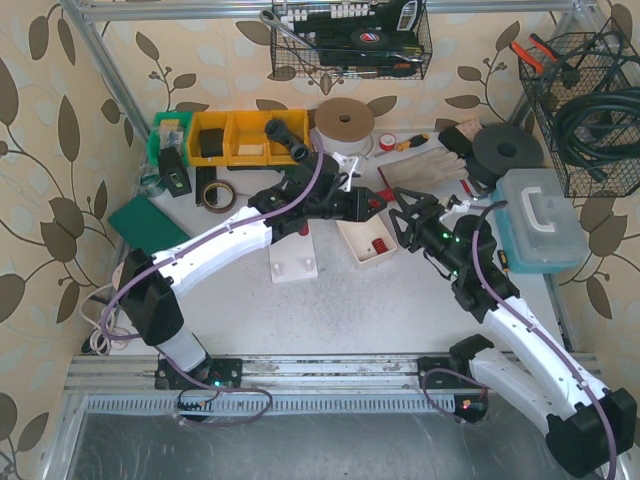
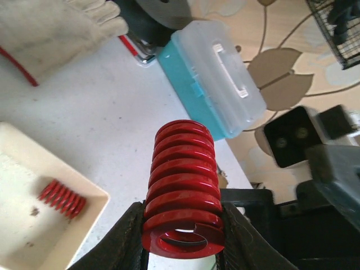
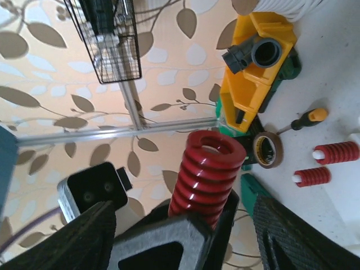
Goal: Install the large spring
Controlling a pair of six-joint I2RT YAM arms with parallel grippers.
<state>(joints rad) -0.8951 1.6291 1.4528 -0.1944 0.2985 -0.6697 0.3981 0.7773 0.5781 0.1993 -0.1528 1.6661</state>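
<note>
The big red coil spring [image 2: 181, 185] is up in the air, above the white counter [image 1: 330, 310]. In the top view it is near the middle, a little toward 1 o'clock. The left claw [image 2: 183, 225] holds it tight at its lower end, with one black finger on each side. The right claw [image 3: 185, 211] is wide open. Its two fingers stand at 9 o'clock and 3 o'clock of the spring and do not touch it.

I think this is the carry step: the spring is picked up but not yet put in place. It looks like the right claw has just passed the spring to the left claw. Next, the right claw would need to move away from the spring. The left claw should not let go before the spring is in place. Then the spring has to go to the flat white block with pegs [image 1: 293, 266], at 8 o'clock from the claws.

Now the count. There is one big spring and there are two claws. There are three small red springs: one [image 2: 62, 198] lies in the cream tray [image 2: 22, 185], and two more [image 3: 336, 152] [image 3: 312, 176] each have a white tip, so they seem to sit on pegs.
</note>
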